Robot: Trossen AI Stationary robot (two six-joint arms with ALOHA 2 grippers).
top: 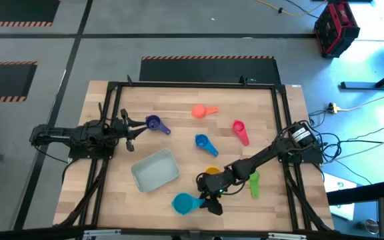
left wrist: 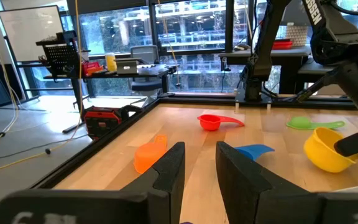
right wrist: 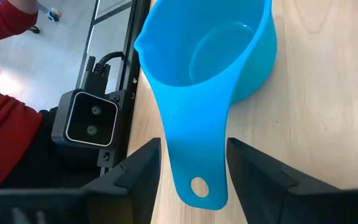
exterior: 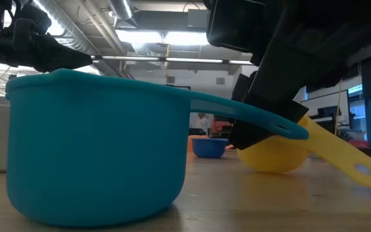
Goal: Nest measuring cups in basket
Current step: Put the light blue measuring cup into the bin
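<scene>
Leftmost, the left gripper (top: 136, 131) waits over the desk (top: 179, 100) edge, jaws slightly apart and grasping nothing, beside the purple cup (top: 155, 123). Next, the basket (top: 156, 169) sits front-centre, holding no cups. The teal cup (top: 185, 203) stands just right of it, near the desk's front edge. The right gripper (right wrist: 192, 163) straddles its handle, jaws on either side and not yet clamped. Behind lie the yellow cup (top: 211, 171), blue cup (top: 203, 141), coral cup (top: 201, 111), pink cup (top: 240, 131) and, rightmost, green cup (top: 253, 184).
</scene>
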